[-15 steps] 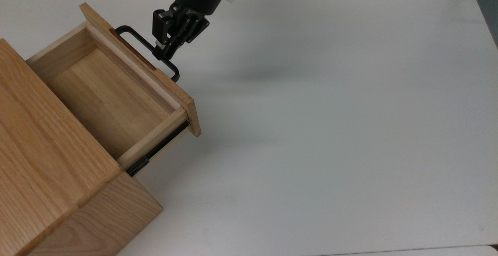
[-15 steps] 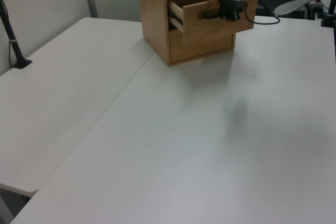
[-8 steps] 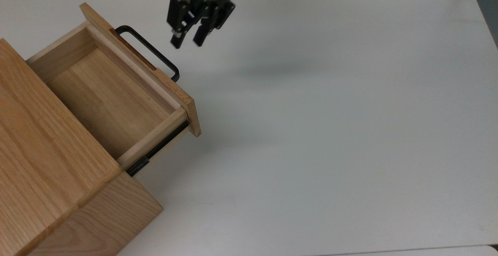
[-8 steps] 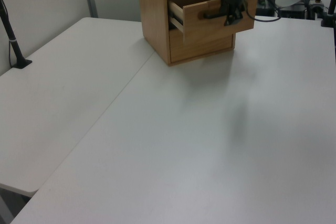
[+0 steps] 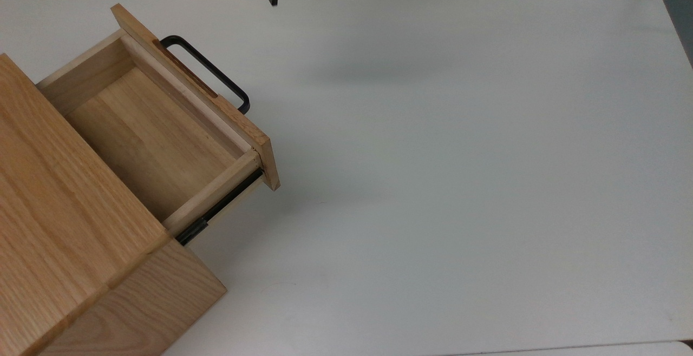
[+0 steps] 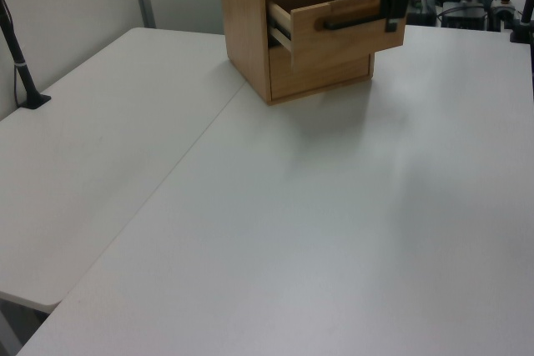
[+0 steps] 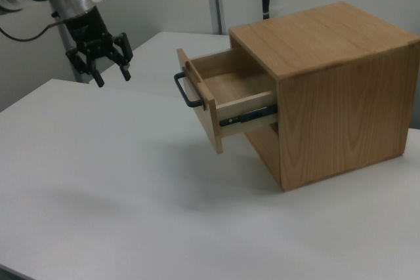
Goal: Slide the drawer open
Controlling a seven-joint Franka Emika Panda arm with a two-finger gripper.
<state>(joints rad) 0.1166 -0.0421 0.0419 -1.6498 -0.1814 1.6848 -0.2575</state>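
Standing pulled partway out of a boxy oak cabinet (image 7: 328, 90), the drawer (image 7: 226, 96) showed a smooth pale wood floor and a flat front panel. Its black U-shaped bar handle (image 5: 208, 72) curved off the panel, and a black metal rail (image 7: 248, 117) ran along its side. Up in the air, well apart from the handle toward the right view's left, the black gripper (image 7: 110, 72) hung with fingers spread, holding nothing. A matte white table (image 5: 460, 156) lay beneath.
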